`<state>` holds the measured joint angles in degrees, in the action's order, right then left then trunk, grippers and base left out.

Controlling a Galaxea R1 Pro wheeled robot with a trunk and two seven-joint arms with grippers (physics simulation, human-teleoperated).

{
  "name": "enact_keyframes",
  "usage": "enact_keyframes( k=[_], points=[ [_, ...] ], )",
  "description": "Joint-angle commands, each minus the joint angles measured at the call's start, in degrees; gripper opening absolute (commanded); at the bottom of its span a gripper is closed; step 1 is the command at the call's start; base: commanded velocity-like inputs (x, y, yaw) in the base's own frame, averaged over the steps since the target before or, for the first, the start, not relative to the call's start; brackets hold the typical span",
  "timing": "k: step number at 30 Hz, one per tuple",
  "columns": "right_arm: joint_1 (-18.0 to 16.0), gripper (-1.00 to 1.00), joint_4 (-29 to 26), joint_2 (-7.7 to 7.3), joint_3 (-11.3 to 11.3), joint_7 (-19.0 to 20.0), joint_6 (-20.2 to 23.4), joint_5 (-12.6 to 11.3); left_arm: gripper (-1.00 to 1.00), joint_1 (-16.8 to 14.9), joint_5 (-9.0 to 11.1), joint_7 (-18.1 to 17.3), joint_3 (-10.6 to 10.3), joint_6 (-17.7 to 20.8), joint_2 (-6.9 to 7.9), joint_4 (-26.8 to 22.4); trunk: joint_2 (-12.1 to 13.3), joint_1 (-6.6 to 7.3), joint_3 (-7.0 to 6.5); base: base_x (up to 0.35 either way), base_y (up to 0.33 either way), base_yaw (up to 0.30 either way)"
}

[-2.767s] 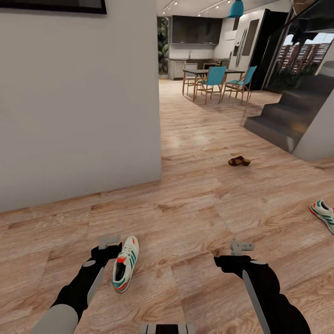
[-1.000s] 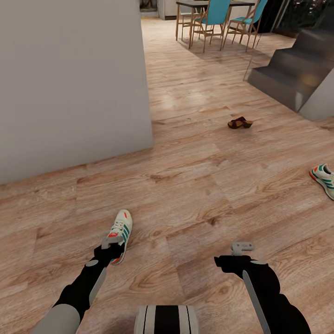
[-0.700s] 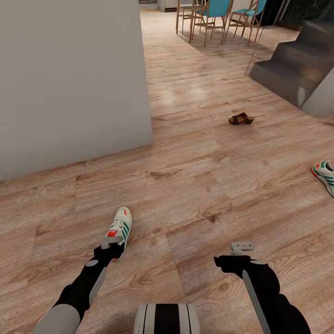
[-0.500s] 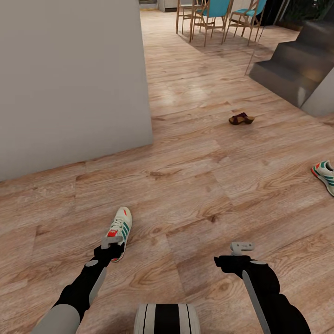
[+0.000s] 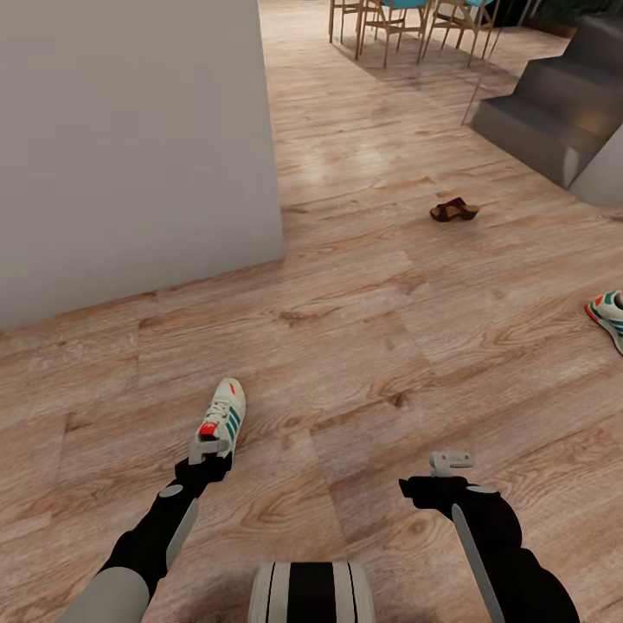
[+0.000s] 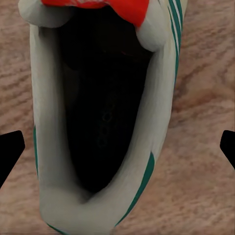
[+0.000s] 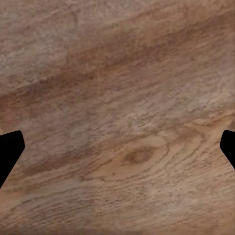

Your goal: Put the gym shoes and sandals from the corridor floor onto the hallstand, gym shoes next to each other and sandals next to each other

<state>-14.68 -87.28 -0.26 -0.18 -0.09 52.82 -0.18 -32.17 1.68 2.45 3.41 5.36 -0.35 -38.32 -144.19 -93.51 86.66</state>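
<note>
From the head camera, the left claw (image 5: 208, 449) hangs low over the heel end of a sneaker (image 5: 223, 417) lying on the wood floor (image 5: 346, 346); the shoe's toe points away from the claw, toward the grey wall (image 5: 130, 147). How far the claw's fingers are spread cannot be told from this angle. The right claw (image 5: 452, 461) hovers above bare planks, with nothing beneath it. Well ahead of the right claw and far off lies one brown sandal (image 5: 454, 209), near the dark stairs (image 5: 545, 112). A second sneaker (image 5: 608, 316) sits far out to the right claw's outer side, cut by the picture's edge. The shoe rack and the other sandal are not seen from here.

The left wrist camera fills in what the head camera hides: the sneaker (image 6: 98, 112) lies directly below the claw, its dark opening facing up, and the two dark fingertips (image 6: 10, 154) stand wide apart, one on each side of the shoe, apart from it.

The right wrist camera looks down on wood grain, fingertips (image 7: 10, 152) wide apart and empty.

The sneaker is probably light, with a soft collar and a stiffer heel. Pinching across the heel walls looks the surest hold; the padded rim may give a little.
</note>
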Motion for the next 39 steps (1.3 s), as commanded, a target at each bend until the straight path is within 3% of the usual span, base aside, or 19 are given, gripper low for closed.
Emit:
enact_keyframes(
  k=[1, 9, 15, 39],
  points=[
    [0.0, 1.0, 0.0, 0.0, 0.0, 0.0, 0.0, 0.0, 1.0, 0.0, 0.0, 0.0, 0.0, 0.0, 0.0, 0.0, 0.0, 0.0, 0.01, 0.0, 0.0, 0.0],
    [0.0, 1.0, 0.0, 0.0, 0.0, 0.0, 0.0, 0.0, 1.0, 0.0, 0.1, 0.0, 0.1, 0.0, 0.0, 0.0, 0.0, 0.0, 0.01, 0.0, 0.0, 0.0],
    [0.0, 1.0, 0.0, 0.0, 0.0, 0.0, 0.0, 0.0, 1.0, 0.0, 0.1, 0.0, 0.1, 0.0, 0.0, 0.0, -0.1, -0.15, 1.34, 0.0, 0.0, 0.0],
    [0.0, 1.0, 0.0, 0.0, 0.0, 0.0, 0.0, 0.0, 1.0, 0.0, 0.1, 0.0, 0.1, 0.0, 0.0, -0.1, -0.1, -0.15, 1.34, 0.0, 0.0, 0.0]
  ],
)
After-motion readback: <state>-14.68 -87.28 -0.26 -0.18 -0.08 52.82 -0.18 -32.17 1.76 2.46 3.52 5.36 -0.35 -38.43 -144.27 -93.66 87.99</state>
